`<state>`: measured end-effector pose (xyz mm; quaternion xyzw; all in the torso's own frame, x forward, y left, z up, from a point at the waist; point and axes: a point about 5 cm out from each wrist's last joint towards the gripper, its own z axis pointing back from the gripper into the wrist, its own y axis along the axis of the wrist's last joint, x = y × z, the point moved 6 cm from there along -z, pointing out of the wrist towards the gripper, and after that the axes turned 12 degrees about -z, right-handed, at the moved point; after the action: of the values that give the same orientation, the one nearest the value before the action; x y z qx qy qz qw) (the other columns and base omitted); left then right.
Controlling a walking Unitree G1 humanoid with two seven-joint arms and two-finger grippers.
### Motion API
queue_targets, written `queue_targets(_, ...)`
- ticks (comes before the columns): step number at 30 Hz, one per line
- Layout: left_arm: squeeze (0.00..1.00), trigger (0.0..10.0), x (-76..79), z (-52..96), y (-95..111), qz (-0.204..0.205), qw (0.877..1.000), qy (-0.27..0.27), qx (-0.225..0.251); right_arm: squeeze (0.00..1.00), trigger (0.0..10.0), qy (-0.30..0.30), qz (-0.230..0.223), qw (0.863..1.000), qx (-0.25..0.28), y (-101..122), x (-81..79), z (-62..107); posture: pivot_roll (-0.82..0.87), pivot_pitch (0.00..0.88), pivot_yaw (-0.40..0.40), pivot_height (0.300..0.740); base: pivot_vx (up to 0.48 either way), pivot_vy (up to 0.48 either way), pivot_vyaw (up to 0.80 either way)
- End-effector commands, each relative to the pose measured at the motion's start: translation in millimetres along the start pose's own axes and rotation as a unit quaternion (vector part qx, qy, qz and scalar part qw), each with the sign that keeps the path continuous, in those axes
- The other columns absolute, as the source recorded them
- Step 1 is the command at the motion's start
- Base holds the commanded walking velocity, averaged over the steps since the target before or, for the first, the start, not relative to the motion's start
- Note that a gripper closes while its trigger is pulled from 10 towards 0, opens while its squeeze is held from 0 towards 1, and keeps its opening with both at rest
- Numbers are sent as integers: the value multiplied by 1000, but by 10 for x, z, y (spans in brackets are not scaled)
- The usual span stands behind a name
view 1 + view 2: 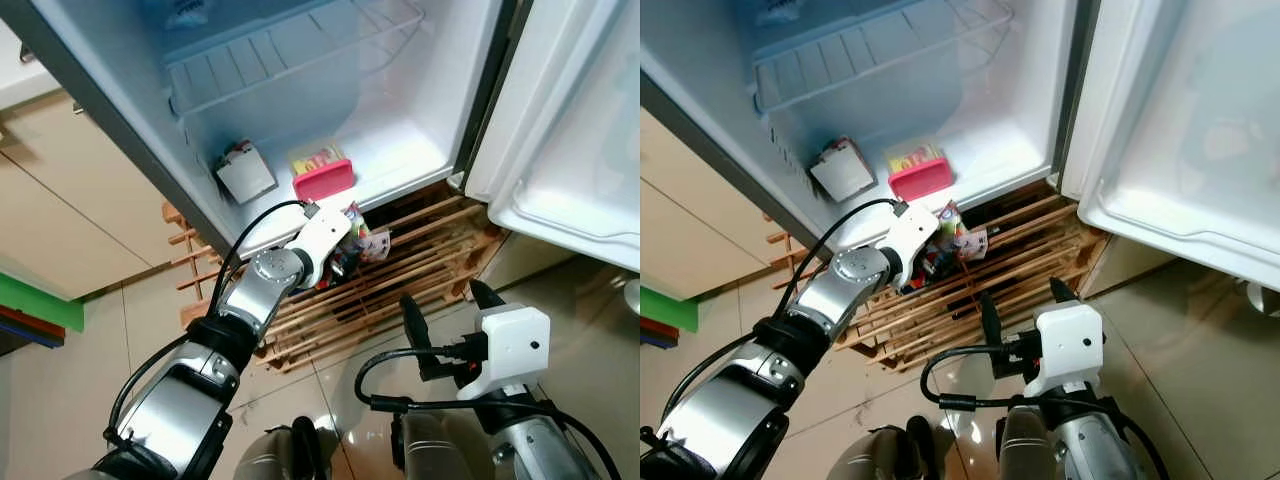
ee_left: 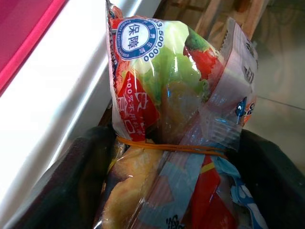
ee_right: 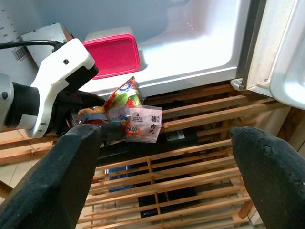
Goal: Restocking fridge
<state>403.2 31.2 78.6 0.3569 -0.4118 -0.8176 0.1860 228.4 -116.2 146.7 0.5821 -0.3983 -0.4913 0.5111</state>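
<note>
Left gripper point(image 1: 345, 250) clamped on snack packet point(image 3: 131, 117), mid-frame just below fridge floor lip point(image 1: 400, 170); right gripper point(image 3: 162, 157) wide, lower frame.

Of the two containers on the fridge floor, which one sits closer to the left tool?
The pink lidded box, at the front lip just above the left tool and its bundled snack packets. The white carton stands further left and deeper in.

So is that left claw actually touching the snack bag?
Touching: the left wrist view shows the snack bag pinched between the left gripper and its black fingers.
</note>
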Motion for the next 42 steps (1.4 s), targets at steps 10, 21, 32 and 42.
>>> queue_targets(10,0,0,93,21,-335,32,999,-11,-26,0,10000,5,-5,1000,-3,-22,-35,5,-272,270,175,740,0,0,0)
queue_targets(21,0,0,117,-20,-163,147,989,-18,26,0,10000,8,-3,1000,-6,-38,-35,-9,-269,267,167,740,0,0,0)
queue_targets(32,0,0,-56,2,312,190,974,-31,122,0,10000,8,-3,1000,-6,-39,-35,-15,-267,268,170,740,0,0,0)
queue_targets(42,0,0,-289,305,1101,169,952,-49,252,0,10000,5,-4,1000,-8,-57,-28,-5,-262,265,174,740,0,0,0)
